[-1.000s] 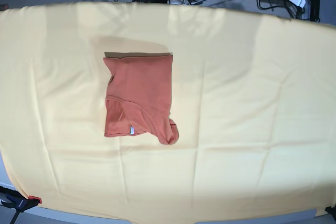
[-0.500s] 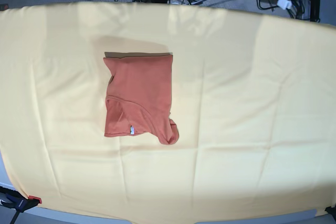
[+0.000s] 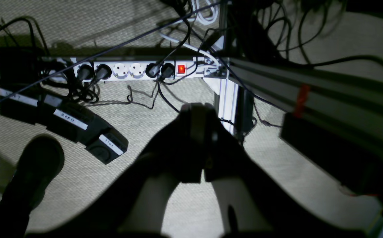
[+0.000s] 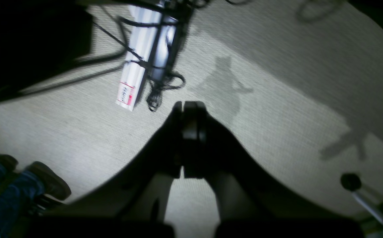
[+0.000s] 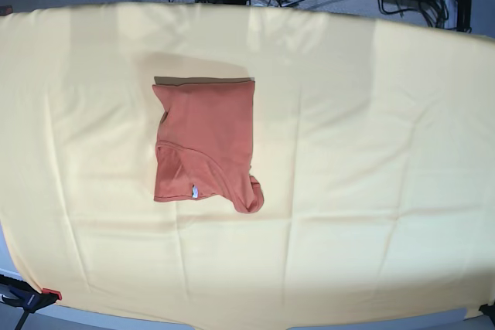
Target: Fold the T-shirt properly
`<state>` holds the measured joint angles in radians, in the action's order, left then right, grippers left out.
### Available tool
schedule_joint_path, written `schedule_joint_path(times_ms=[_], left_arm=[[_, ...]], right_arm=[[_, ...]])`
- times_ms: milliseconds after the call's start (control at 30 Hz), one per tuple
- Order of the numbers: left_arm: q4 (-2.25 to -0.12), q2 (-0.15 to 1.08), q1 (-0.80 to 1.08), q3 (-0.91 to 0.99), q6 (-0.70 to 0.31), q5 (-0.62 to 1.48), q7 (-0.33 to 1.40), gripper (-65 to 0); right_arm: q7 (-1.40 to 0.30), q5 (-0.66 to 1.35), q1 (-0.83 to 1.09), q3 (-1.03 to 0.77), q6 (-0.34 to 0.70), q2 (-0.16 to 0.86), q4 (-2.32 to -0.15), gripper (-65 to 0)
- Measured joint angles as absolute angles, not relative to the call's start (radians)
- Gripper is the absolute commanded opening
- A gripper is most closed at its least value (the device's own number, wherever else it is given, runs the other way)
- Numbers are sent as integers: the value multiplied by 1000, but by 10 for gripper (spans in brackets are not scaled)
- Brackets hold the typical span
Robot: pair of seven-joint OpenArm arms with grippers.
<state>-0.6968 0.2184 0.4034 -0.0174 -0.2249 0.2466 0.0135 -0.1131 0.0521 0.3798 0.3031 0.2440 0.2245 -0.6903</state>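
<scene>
The T-shirt (image 5: 207, 133) lies folded into a rough rectangle on the pale yellow cloth (image 5: 363, 152), left of the middle. Its small white tag (image 5: 194, 190) shows near the lower edge, and a rounded lump of fabric sticks out at the lower right corner. No gripper is over the table. In the left wrist view my left gripper (image 3: 200, 114) is shut and empty, hanging over the carpet floor. In the right wrist view my right gripper (image 4: 189, 110) is likewise shut and empty above the floor.
A white power strip (image 3: 128, 70) with plugged cables, black boxes (image 3: 69, 122), a dark shoe (image 3: 39, 162) and an aluminium frame leg (image 3: 231, 96) lie below the left gripper. A shoe and jeans leg (image 4: 46, 185) show in the right wrist view. A clamp (image 5: 31, 297) grips the cloth's near-left corner.
The T-shirt has not moved. The small white arm parts along the base view's top edge have shifted, the right-hand one sliding leftward.
</scene>
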Motion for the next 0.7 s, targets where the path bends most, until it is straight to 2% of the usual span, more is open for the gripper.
schedule_joint_path(times_ms=[133,200,367,600,700], left_arm=[[-513,167,346,-105,-175,237,-148,-650],[-469,134,320,-130,-133,239,-168,-650],[-464,99,299,-145,-85,238,-184,-650],[-460,83,310,-145,-82,239,-183,-650],[-461,66,310,-145,-17,239,-237,-650]], right_arm=[[-58,52,382,303,235,195,-690,-650],[-59,53,382,303,202,174,-690,-650],[-39,52,379,303,175,120,-678,-650],[14,52,380,303,171,94,-646,-650],[27,52,381,303,171,93,-646,-650]])
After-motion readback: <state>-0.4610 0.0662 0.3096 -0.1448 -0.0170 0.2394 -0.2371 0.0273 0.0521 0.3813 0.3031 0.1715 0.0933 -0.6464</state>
